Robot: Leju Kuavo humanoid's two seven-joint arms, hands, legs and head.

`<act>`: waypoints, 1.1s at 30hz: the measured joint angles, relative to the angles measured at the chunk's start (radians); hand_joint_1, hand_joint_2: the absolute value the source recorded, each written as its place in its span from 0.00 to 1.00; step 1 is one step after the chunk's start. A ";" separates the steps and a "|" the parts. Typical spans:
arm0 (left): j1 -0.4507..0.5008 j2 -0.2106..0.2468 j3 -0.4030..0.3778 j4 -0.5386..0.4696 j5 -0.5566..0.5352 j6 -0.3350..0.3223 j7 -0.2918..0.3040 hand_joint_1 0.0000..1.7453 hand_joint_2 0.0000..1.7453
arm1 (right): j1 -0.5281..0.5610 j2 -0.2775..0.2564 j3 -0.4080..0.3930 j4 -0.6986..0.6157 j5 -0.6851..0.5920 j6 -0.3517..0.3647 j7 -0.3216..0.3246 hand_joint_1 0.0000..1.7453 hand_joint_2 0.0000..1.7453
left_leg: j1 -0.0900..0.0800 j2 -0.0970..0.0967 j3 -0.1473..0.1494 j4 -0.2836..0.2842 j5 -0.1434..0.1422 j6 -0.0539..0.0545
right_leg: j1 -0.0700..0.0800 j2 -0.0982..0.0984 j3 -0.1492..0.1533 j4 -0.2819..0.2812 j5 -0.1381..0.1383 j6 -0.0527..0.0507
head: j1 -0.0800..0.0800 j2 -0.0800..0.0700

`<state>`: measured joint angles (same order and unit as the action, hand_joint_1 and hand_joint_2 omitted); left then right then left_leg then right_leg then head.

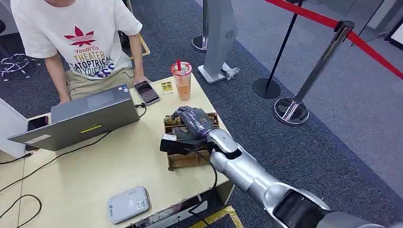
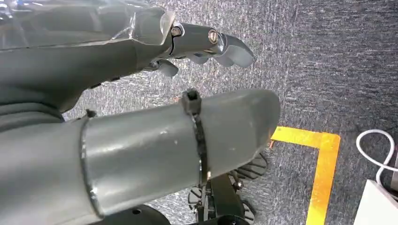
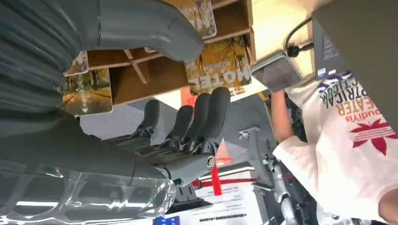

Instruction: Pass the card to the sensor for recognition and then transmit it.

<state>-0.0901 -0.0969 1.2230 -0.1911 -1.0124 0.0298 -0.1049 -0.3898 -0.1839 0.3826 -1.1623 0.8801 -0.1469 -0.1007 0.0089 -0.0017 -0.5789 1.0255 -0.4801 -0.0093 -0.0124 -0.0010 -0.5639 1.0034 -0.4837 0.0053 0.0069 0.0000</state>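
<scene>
A brown cardboard box [image 1: 183, 159] with compartments sits at the table's right edge and holds several yellow picture cards. My right hand [image 1: 192, 124] hovers over its far end, fingers spread. In the right wrist view a card printed MOTEL [image 3: 220, 65] stands in the box [image 3: 155, 75] between my thumb [image 3: 150, 28] and my fingers [image 3: 206, 112], which are apart and hold nothing. The grey-white card sensor [image 1: 128, 204] lies at the near table edge, left of the box. My left hand [image 2: 141, 117] hangs over the carpet with nothing in it.
A person in a white T-shirt [image 1: 81, 38] works at a grey laptop [image 1: 81, 121] on the far left. A phone [image 1: 146, 91], a small card [image 1: 166, 87] and an orange drink cup [image 1: 182, 80] stand beyond the box. Cables [image 1: 62, 154] cross the table. Stanchions [image 1: 304, 90] stand to the right.
</scene>
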 joint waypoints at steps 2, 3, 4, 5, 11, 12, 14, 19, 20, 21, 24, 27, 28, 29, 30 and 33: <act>0.000 0.000 0.000 0.000 0.004 0.000 0.000 0.00 0.00 | -0.001 0.002 0.005 0.006 0.000 0.003 -0.001 0.54 1.00 | 0.000 0.000 0.000 0.000 0.000 0.000 | 0.000 0.000 0.000 0.000 0.000 0.000 | 0.000 0.000; 0.000 0.000 0.000 0.000 0.005 0.001 0.000 0.00 0.00 | -0.001 0.004 0.008 0.010 0.000 0.004 -0.002 0.56 1.00 | 0.000 0.000 0.000 0.000 0.000 0.000 | 0.000 0.000 0.000 0.000 0.000 0.000 | 0.000 0.000; 0.000 0.000 0.000 0.000 0.007 0.001 0.000 0.00 0.00 | -0.003 0.006 0.011 0.013 0.000 0.005 -0.004 0.56 1.00 | 0.000 0.000 0.000 0.000 0.000 0.000 | 0.000 0.000 0.000 0.000 0.000 0.000 | 0.000 0.000; 0.000 0.000 0.000 0.000 0.007 0.001 0.000 0.00 0.00 | -0.004 0.006 0.012 0.016 0.000 0.007 -0.004 0.56 1.00 | 0.000 0.000 0.000 0.000 0.000 0.000 | 0.000 0.000 0.000 0.000 0.000 0.000 | 0.000 0.000; 0.000 0.000 0.001 0.000 0.008 0.002 0.000 0.00 0.00 | -0.008 0.009 0.020 0.030 0.000 0.012 -0.007 0.57 1.00 | 0.000 0.000 0.000 0.000 0.000 0.000 | 0.000 0.000 0.000 0.000 0.000 0.000 | 0.000 0.000; 0.000 0.000 0.001 0.000 0.008 0.002 0.000 0.00 0.00 | -0.008 0.009 0.021 0.033 0.000 0.012 -0.007 0.57 1.00 | 0.000 0.000 0.000 0.000 0.000 0.000 | 0.000 0.000 0.000 0.000 0.000 0.000 | 0.000 0.000; 0.000 0.000 0.001 0.000 0.007 0.001 -0.001 0.00 0.00 | -0.009 0.009 0.023 0.036 0.002 0.011 -0.007 0.57 1.00 | 0.000 0.000 0.000 0.000 0.000 0.000 | 0.000 0.000 0.000 0.000 0.000 0.000 | 0.000 0.000; 0.000 0.000 0.001 0.000 0.005 0.000 -0.001 0.00 0.00 | -0.009 0.009 0.027 0.038 0.021 0.008 0.001 0.54 1.00 | 0.000 0.000 0.000 0.000 0.000 0.000 | 0.000 0.000 0.000 0.000 0.000 0.000 | 0.000 0.000; 0.000 0.000 0.001 0.000 0.005 0.000 -0.001 0.00 0.00 | -0.009 0.009 0.028 0.038 0.022 0.008 0.003 0.54 1.00 | 0.000 0.000 0.000 0.000 0.000 0.000 | 0.000 0.000 0.000 0.000 0.000 0.000 | 0.000 0.000; 0.000 0.000 0.001 0.000 0.006 0.000 -0.001 0.00 0.00 | -0.009 0.009 0.029 0.038 0.028 0.009 0.004 0.53 1.00 | 0.000 0.000 0.000 0.000 0.000 0.000 | 0.000 0.000 0.000 0.000 0.000 0.000 | 0.000 0.000; 0.000 0.000 0.001 0.000 0.009 0.000 0.000 0.00 0.00 | -0.014 0.009 0.031 0.037 0.042 0.011 0.006 0.50 1.00 | 0.000 0.000 0.000 0.000 0.000 0.000 | 0.000 0.000 0.000 0.000 0.000 0.000 | 0.000 0.000; 0.001 0.000 0.001 0.000 0.010 0.000 0.000 0.00 0.00 | -0.022 0.009 0.035 0.037 0.052 0.012 0.009 0.52 1.00 | 0.000 0.000 0.000 0.000 0.000 0.000 | 0.000 0.000 0.000 0.000 0.000 0.000 | 0.000 0.000; 0.001 0.000 0.001 0.000 0.010 0.000 0.000 0.00 0.00 | -0.024 0.009 0.035 0.037 0.053 0.013 0.010 0.51 1.00 | 0.000 0.000 0.000 0.000 0.000 0.000 | 0.000 0.000 0.000 0.000 0.000 0.000 | 0.000 0.000; 0.001 0.000 0.001 0.000 0.010 0.000 0.000 0.00 0.00 | -0.026 0.009 0.036 0.035 0.054 0.014 0.010 0.50 1.00 | 0.000 0.000 0.000 0.000 0.000 0.000 | 0.000 0.000 0.000 0.000 0.000 0.000 | 0.000 0.000; 0.001 0.000 0.002 0.000 0.010 0.001 0.000 0.00 0.00 | -0.027 0.009 0.037 0.035 0.054 0.014 0.010 0.52 1.00 | 0.000 0.000 0.000 0.000 0.000 0.000 | 0.000 0.000 0.000 0.000 0.000 0.000 | 0.000 0.000; 0.001 0.000 0.002 0.000 0.010 0.001 0.000 0.00 0.00 | -0.030 0.006 0.039 0.032 0.054 0.021 0.011 0.52 1.00 | 0.000 0.000 0.000 0.000 0.000 0.000 | 0.000 0.000 0.000 0.000 0.000 0.000 | 0.000 0.000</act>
<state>-0.0891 -0.0973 1.2245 -0.1911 -1.0025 0.0309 -0.1053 -0.4197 -0.1782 0.4219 -1.1299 0.9339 -0.1263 -0.0896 0.0088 -0.0017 -0.5790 1.0255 -0.4801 -0.0093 -0.0124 -0.0010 -0.5641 1.0034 -0.4837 0.0053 0.0069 0.0000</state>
